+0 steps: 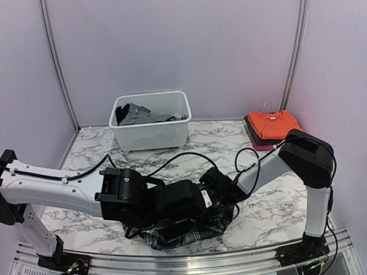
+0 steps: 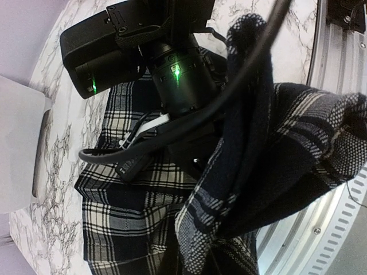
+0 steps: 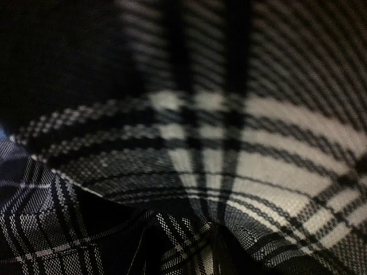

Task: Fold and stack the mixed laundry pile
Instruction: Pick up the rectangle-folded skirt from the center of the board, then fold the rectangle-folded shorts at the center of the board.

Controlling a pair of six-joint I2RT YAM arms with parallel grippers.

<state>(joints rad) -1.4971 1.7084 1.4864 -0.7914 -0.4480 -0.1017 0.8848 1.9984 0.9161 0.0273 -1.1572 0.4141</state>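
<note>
Plaid skirt (image 1: 187, 234) is the piece in hand. It lies crumpled at the near middle of the desk (image 1: 268, 222), right under both wrists, neither flat nor folded. Your left arm (image 1: 57, 187) reaches in from the left, your right arm (image 1: 308, 158) bends in from the right, and they meet over the cloth.

Left jaws: pressed together. The left wrist view has a ridge of the skirt (image 2: 229, 189) standing up close to the lens, so I judge they pinch a fold of it, though cloth hides the tips.

Right jaws: cannot tell. The right wrist view is filled with plaid weave (image 3: 258, 172) at close range with no fingertips showing, and the top view hides them too.

Done, judging by the layout: orange T-shirt (image 1: 272, 123) sits folded at the far right of the desk on top of a pink layer (image 1: 263, 147), so a stack is started.

Left to do: you need to fold this skirt and carry it to that stack, well apart from where it lies. Grey cloth (image 1: 136, 115) sits bunched in the white tub (image 1: 151, 138) at the far middle, so at least one more garment waits. Call it roughly midway, with the skirt fold barely begun.
</note>
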